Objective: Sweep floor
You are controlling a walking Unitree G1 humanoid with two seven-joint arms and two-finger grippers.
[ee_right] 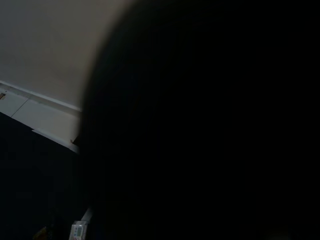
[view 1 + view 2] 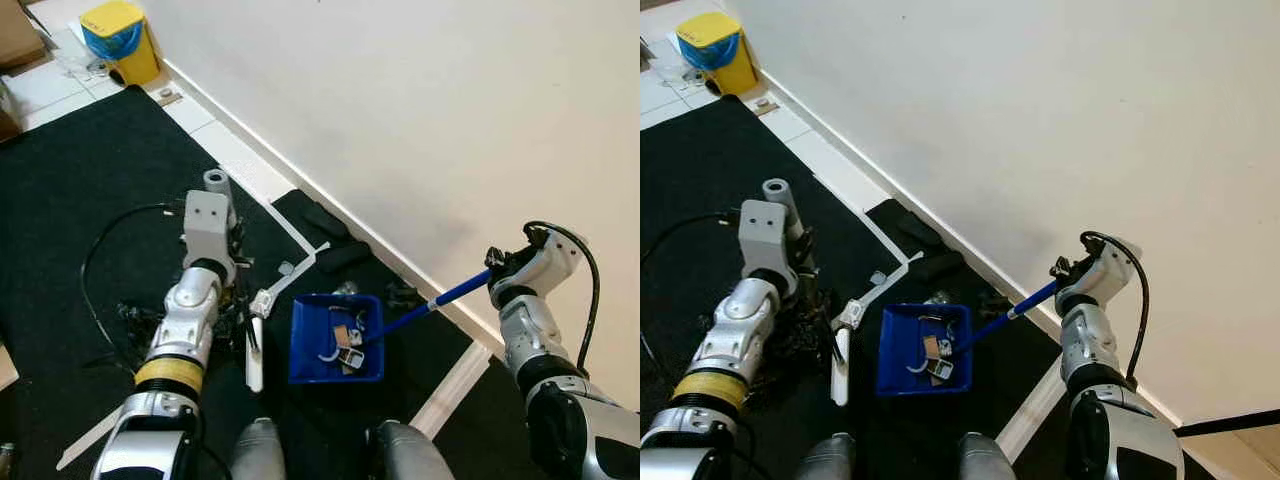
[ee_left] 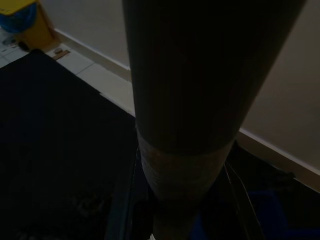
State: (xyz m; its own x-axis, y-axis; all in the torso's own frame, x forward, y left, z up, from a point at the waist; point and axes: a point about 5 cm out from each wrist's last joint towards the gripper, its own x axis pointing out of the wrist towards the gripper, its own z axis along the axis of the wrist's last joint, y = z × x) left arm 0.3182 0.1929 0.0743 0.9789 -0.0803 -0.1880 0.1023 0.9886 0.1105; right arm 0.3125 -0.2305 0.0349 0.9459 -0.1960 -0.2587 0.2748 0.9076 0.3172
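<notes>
Dustpan [image 2: 336,340], blue plastic, rectangular, sits on the black carpet [image 2: 70,200] between the two arms, with small scraps of litter already inside. Its long blue handle [image 2: 440,298] slants up to the right gripper [image 2: 497,264], which appears closed on the handle's end, though the fingers are too small to read for certain. Left gripper [image 2: 238,262] is at a pale broom handle [image 2: 216,181] standing upright; whether its fingers are closed on it I cannot tell. White strips lie beside the pan.

Right eye view: yellow bin [image 2: 712,49] with blue liner far off by the wall.

Left wrist view: smooth dark tube, a pale band around it, very close to the lens.

Right wrist view: mostly dark.

Judged step: collecting sweepings. Next calls for brushing remaining scraps toward the pan's open edge.
</notes>
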